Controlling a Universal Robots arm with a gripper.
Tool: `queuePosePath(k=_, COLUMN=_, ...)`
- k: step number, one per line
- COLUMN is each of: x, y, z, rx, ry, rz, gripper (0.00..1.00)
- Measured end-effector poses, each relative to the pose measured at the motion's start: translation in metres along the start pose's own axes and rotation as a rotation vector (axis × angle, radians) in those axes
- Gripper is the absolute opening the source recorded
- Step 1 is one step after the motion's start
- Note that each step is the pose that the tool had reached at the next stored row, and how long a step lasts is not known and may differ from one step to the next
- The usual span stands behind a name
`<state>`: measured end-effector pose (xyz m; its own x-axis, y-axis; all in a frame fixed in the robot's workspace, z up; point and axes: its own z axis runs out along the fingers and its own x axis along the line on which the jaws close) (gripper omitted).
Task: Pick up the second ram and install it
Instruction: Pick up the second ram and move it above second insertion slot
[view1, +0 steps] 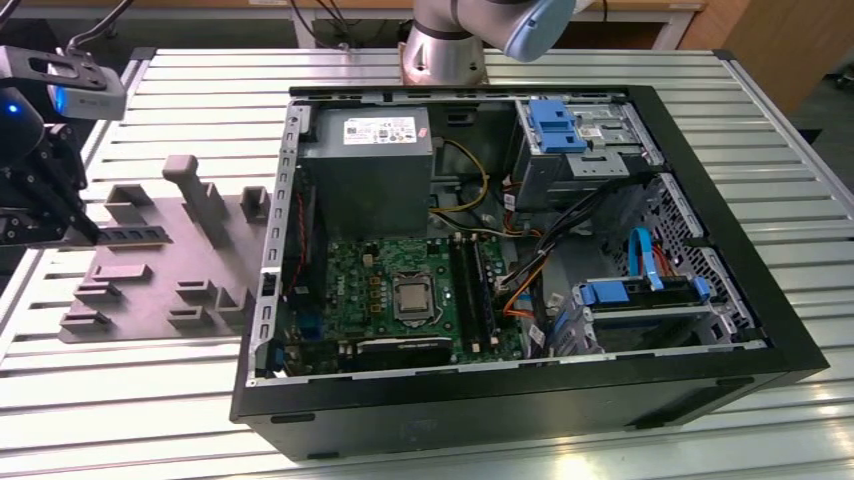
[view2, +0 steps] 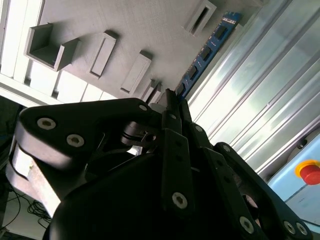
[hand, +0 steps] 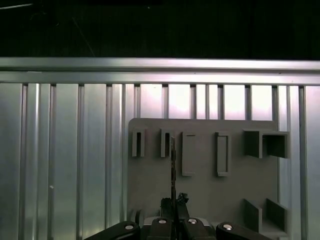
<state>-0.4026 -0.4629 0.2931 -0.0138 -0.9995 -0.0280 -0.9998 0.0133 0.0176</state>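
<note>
One memory stick (view2: 206, 52) is held edgewise above the grey holder plate (hand: 210, 200) — gripper (view2: 172, 100) pinched shut on its near end. Pickup step, already lifted; calls for a move to the open computer.

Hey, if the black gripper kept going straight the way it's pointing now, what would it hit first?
Most likely the grey moulded holder plate, directly ahead of the gripper. The thin dark blue memory stick is already held in the gripper.

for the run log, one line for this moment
stage: pick | gripper at ram end | ram above holder
</note>
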Motion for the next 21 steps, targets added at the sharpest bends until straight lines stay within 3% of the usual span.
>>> queuePosePath(k=21, x=-0.0002, y=0.0002, z=-0.0075, rx=0.0, ry=-0.0001, rz=0.0, gripper=0.14)
